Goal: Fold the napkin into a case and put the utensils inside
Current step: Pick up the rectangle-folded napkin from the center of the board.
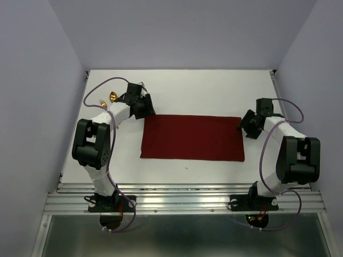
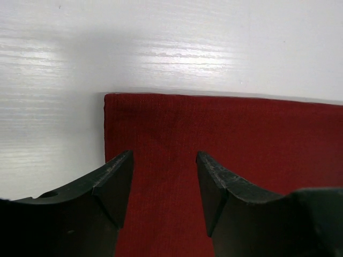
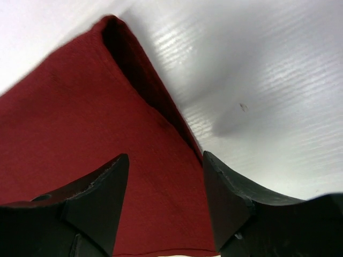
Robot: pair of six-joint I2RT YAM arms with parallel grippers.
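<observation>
Your desk (image 1: 187,91) is a white board with a faint grain, closed in by pale lilac walls (image 1: 182,32), and a ribbed metal rail (image 1: 182,201) runs along its near edge. The napkin (image 1: 193,138) lies flat at the middle of the desk as a wide dark red oblong. In the right wrist view its edge shows doubled layers.

Your left arm bends up and inward, with the left tool (image 1: 147,111) over the napkin's far left corner. Its jaws are released, with only cloth below them. Your right arm mirrors it, with the right tool (image 1: 245,126) at the far right corner, jaws likewise spread and gripping nothing.

The gold spoon (image 1: 113,97) and fork (image 1: 102,101) lie on bare desk beyond your left arm, apart from the napkin.
</observation>
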